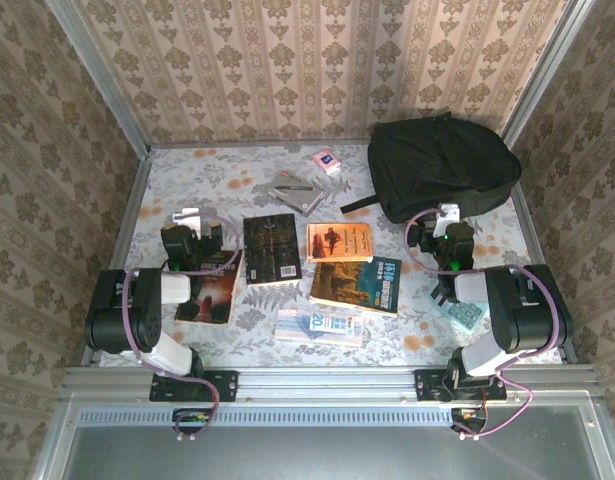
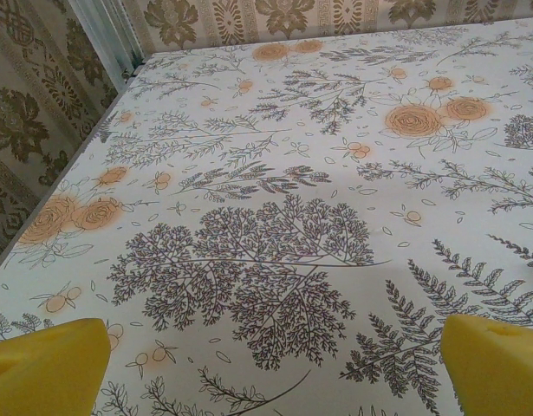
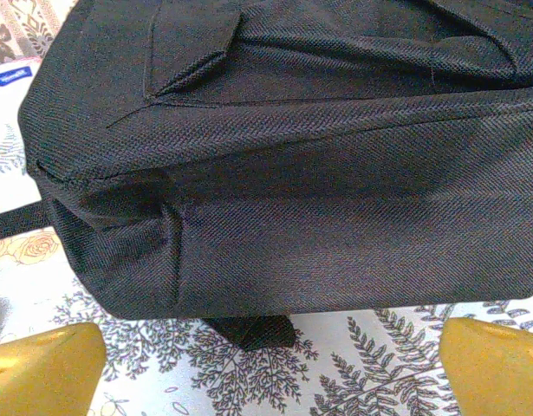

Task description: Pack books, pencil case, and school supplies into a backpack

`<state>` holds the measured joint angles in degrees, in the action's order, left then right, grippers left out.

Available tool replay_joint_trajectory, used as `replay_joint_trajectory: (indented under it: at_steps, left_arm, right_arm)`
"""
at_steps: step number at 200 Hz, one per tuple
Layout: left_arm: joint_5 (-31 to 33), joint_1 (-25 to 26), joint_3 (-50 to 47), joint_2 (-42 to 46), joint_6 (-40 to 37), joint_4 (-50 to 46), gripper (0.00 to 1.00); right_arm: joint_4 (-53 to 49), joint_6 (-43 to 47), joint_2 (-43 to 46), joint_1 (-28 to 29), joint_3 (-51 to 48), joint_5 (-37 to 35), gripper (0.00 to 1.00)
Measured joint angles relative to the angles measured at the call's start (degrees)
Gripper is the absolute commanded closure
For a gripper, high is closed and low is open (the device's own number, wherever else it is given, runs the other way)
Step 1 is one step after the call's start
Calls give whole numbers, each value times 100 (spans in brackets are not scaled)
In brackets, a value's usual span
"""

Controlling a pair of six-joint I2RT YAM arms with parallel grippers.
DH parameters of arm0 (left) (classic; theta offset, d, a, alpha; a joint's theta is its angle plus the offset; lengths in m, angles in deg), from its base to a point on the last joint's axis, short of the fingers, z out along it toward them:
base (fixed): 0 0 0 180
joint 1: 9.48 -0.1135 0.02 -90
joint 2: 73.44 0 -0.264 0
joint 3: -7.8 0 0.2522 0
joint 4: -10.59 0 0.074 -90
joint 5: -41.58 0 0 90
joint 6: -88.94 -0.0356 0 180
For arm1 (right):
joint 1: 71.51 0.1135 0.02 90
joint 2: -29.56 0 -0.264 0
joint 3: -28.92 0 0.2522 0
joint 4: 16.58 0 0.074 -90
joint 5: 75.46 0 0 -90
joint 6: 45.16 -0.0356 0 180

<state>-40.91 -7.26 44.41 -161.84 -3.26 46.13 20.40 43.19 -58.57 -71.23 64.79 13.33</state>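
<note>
Found the backpack (image 1: 442, 165) at upper right of the top view, lying flat (no opening to see there). Saw the four books (image 1: 272, 248) spread at frame centre, all outside it. Noticed the teal block (image 1: 459, 312) at lower right and the pink-white packet (image 1: 327, 160) at upper centre, also unpacked. Judged the packing as not begun. Found the left gripper (image 1: 190, 216) and the right gripper (image 1: 445, 213) both spread wide, holding nothing.

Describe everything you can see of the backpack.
The backpack is a large, soft black bag of coarse woven cloth with stitched seams and a sewn-on flap. It lies flat on the flowered tablecloth in the far right corner, and no opening shows. One black strap trails out to its left. The open right claw faces its near side without touching it.
</note>
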Motion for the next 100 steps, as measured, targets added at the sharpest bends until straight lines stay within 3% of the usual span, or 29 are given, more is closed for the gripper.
replay_joint_trajectory:
  at_steps: [100]
  left_arm:
    - [251,221,-11,247,-31,-249,0]
  right_arm:
    - [-170,26,42,37,50,-4,0]
